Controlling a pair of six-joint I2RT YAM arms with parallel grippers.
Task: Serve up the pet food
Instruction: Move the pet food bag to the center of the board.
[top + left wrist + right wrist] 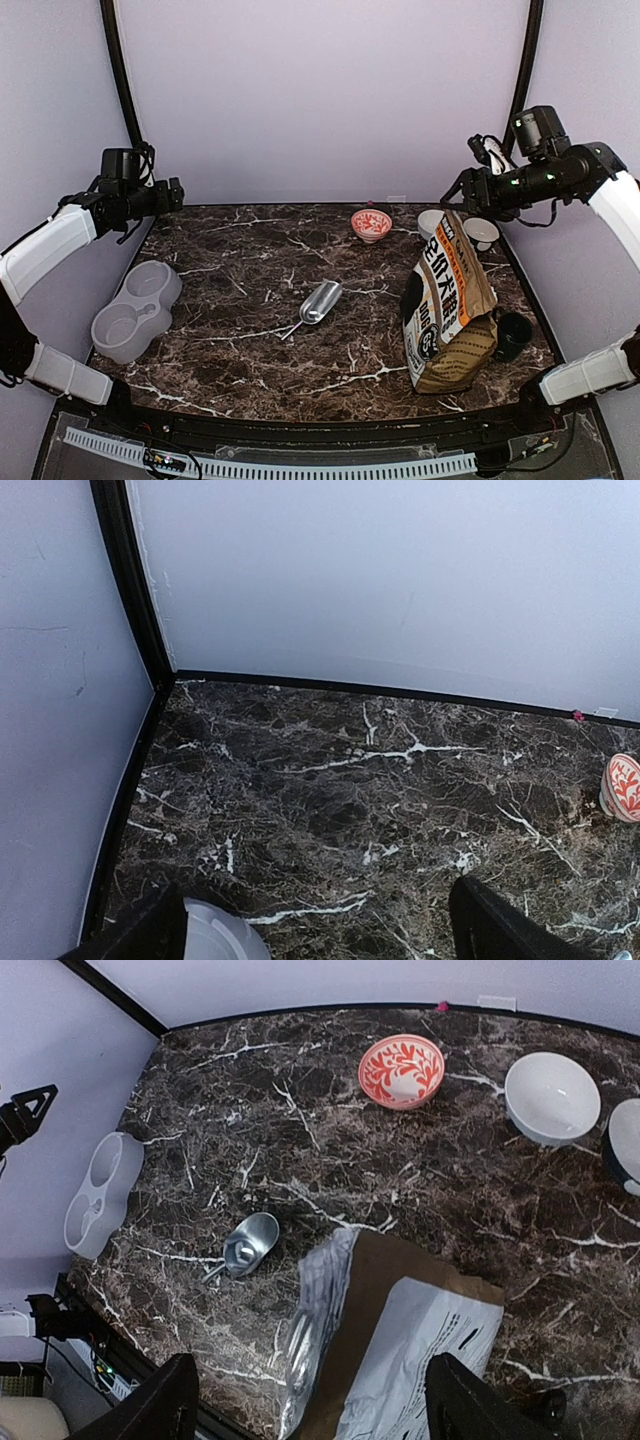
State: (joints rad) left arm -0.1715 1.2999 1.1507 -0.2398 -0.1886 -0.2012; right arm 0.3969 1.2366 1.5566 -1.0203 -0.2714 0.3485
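Observation:
No kibble shows in any view. The brown-and-orange dog-food bag [448,308] stands at the right of the table; in the right wrist view its top [400,1340] lies right below my open, empty right gripper [310,1410]. A metal scoop [317,304] lies at mid table, also in the right wrist view [245,1245]. The grey double bowl [135,310] sits at the left edge, and shows in the right wrist view [97,1195]. My left gripper [320,930] is open and empty, held high over the far left corner, with the bowl's rim [215,935] between its fingers' lower edge.
A red patterned bowl [371,224] stands at the back centre, also in the right wrist view [401,1070] and the left wrist view [625,785]. Two white bowls [432,222] [481,232] stand at the back right. A dark cup [513,335] sits right of the bag.

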